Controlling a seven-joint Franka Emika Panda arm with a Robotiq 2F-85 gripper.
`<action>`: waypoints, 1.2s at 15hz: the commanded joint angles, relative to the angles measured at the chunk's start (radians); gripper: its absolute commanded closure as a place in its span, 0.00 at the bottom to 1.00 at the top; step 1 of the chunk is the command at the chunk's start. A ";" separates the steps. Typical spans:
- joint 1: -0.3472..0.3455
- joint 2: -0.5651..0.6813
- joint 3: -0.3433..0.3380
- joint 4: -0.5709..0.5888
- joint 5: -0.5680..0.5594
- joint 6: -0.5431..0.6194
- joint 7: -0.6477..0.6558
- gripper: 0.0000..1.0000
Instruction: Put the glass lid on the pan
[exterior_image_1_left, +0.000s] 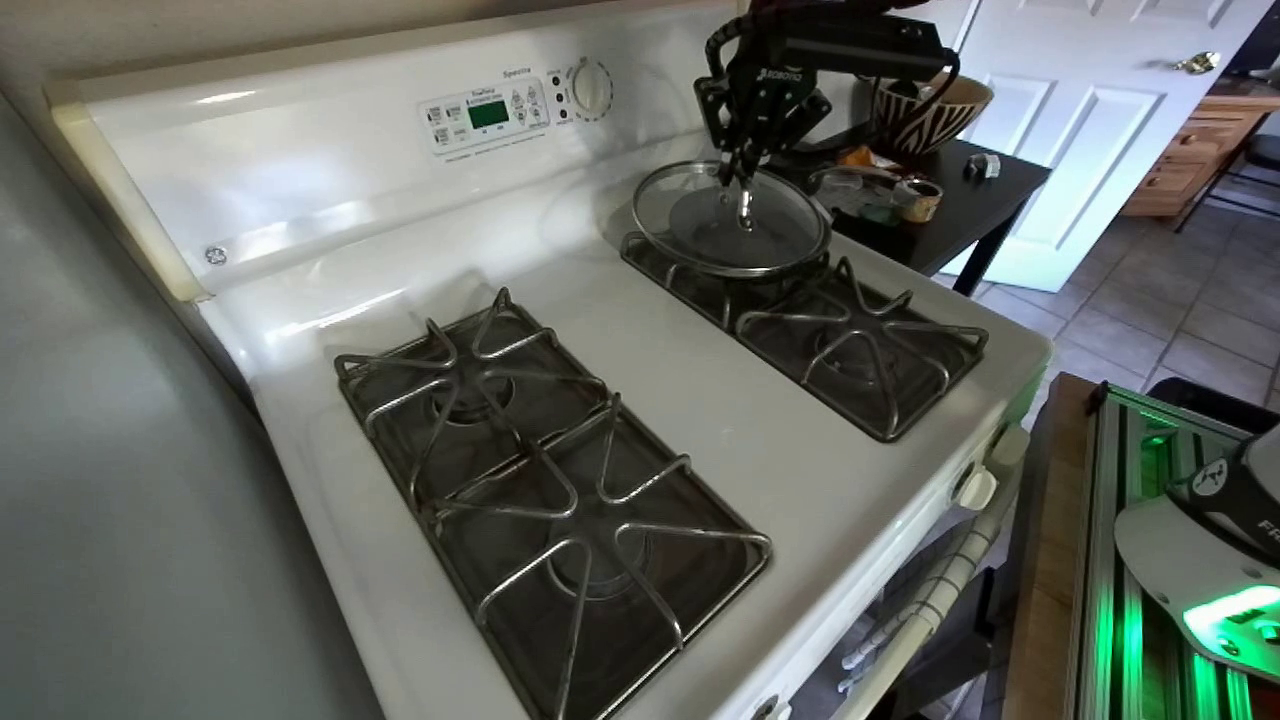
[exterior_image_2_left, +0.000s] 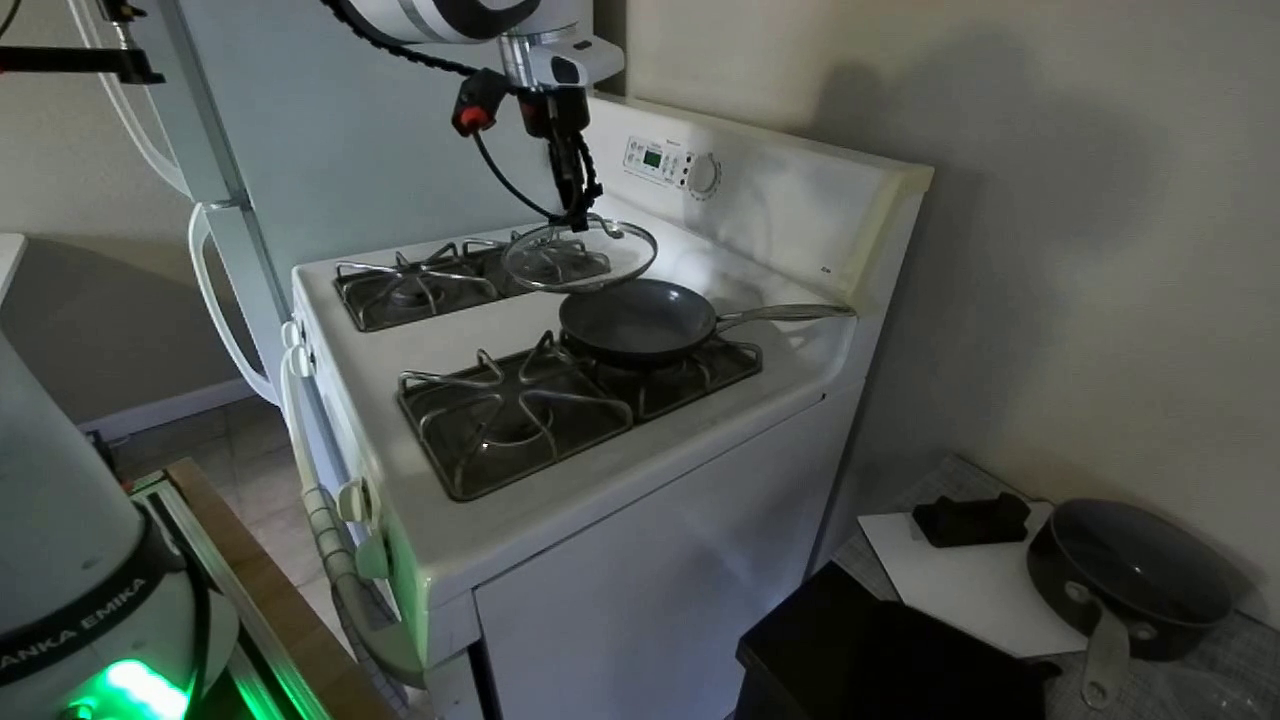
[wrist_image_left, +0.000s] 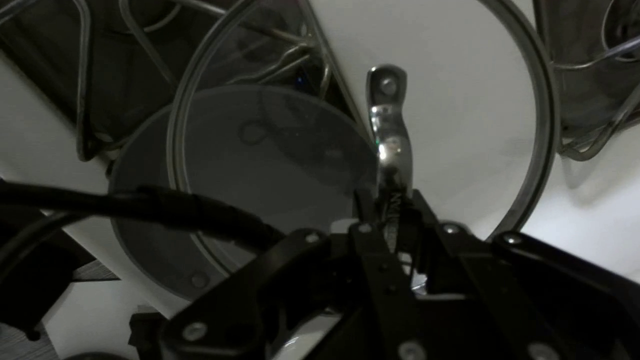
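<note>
Gripping the glass lid (exterior_image_2_left: 580, 258) by its metal handle (wrist_image_left: 391, 135), the tool (wrist_image_left: 392, 204) holds it off-centre above the pan (exterior_image_2_left: 640, 322). Centre and level it before lowering.

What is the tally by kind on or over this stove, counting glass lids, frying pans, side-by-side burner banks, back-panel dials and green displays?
Glass lid: 1
Frying pan: 1
Burner banks: 2
Back-panel dial: 1
Green display: 1
Total: 6
</note>
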 joint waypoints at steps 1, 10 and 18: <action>-0.006 0.038 -0.026 0.050 0.015 -0.015 0.013 0.97; -0.016 0.057 -0.081 0.041 0.018 0.005 0.015 0.97; -0.032 0.081 -0.115 0.040 0.035 0.012 0.022 0.97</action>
